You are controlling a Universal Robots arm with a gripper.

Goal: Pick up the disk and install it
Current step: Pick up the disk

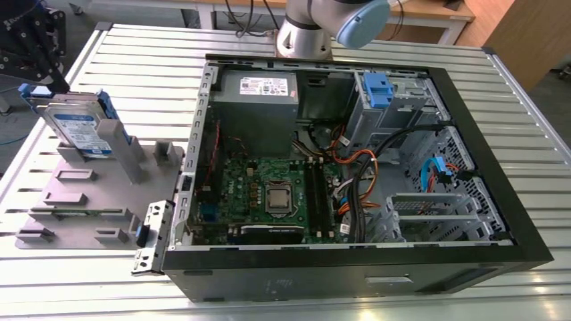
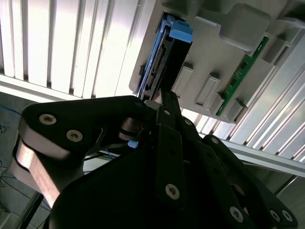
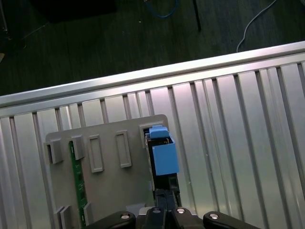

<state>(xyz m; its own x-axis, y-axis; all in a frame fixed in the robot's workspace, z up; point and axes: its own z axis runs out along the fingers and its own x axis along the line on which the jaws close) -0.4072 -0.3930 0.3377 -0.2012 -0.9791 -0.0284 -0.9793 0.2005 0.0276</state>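
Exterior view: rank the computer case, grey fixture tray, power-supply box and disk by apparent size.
1. computer case
2. grey fixture tray
3. power-supply box
4. disk, which looks only somewhat smaller than the box

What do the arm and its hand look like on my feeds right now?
The arm is a silver-grey tube with a light-blue joint cap. The hand is matte black, built of flat linked plates with rounded ends and silver screw heads.
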